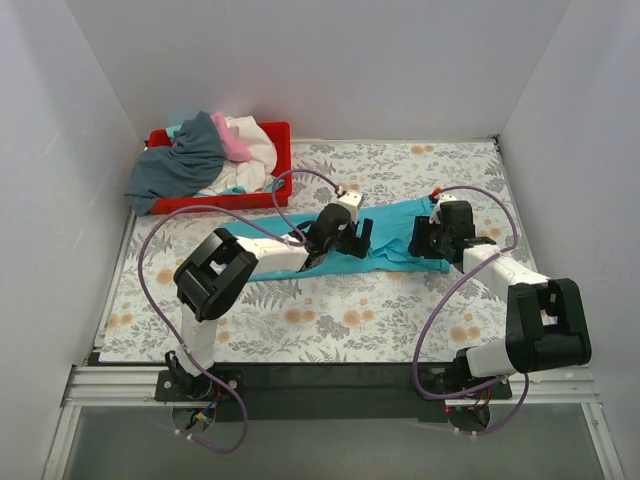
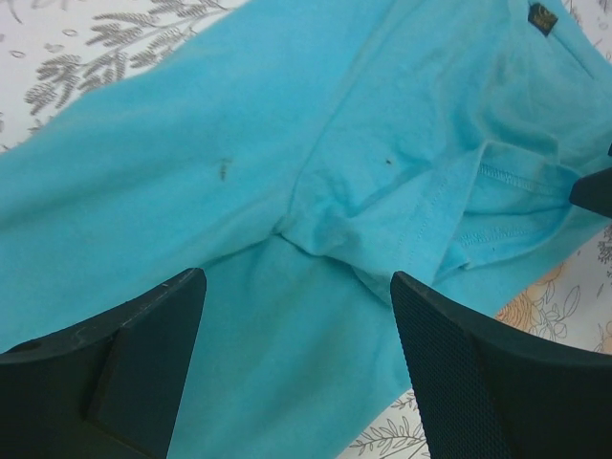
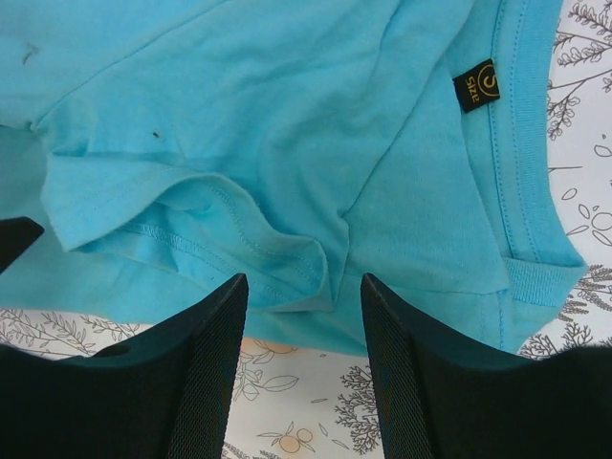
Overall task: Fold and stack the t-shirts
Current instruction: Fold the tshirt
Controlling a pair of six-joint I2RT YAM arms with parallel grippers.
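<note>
While the turquoise t-shirt lies only partly folded across the middle of the table, the grey, white and pink t-shirts sit heaped in the red tray at far left, and nothing is stacked. The 2 arms reach low over it, left gripper mid-shirt, right gripper by the collar, jaws apart and empty.
</note>
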